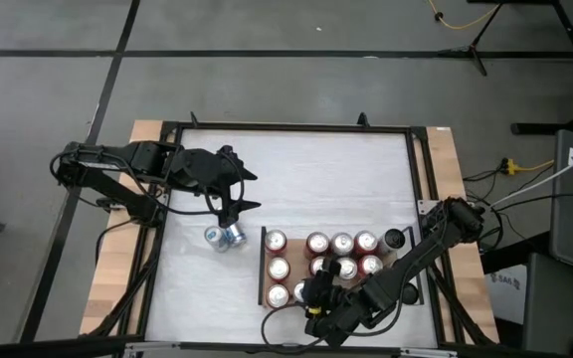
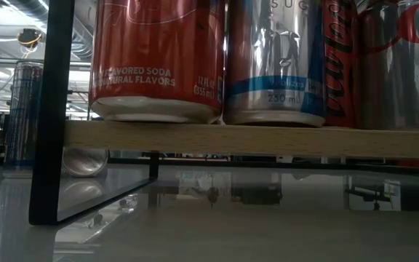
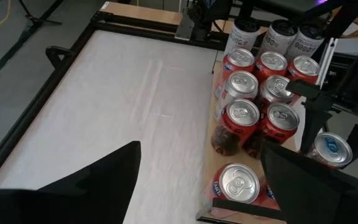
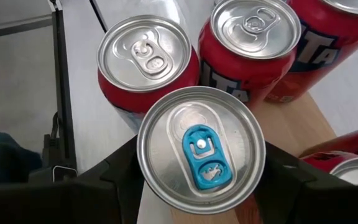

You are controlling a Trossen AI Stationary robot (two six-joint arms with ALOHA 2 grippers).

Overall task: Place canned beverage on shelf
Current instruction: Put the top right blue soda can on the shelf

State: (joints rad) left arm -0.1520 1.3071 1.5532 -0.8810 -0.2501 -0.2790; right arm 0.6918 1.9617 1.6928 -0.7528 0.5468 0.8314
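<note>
White tabletop (image 1: 296,169) inside a black frame, grey floor around. On the flat light-brown wooden shelf (image 4: 303,121) with black end rails, near the table's front edge — a silver can with a blue pull-tab (image 4: 201,149), clamped between the right gripper (image 1: 314,294) fingers, standing beside red cans (image 1: 318,244). Left gripper (image 1: 239,191) spread wide, holding nothing, above two cans (image 1: 224,237), one standing and one lying, on the tabletop just beside the shelf.
</note>
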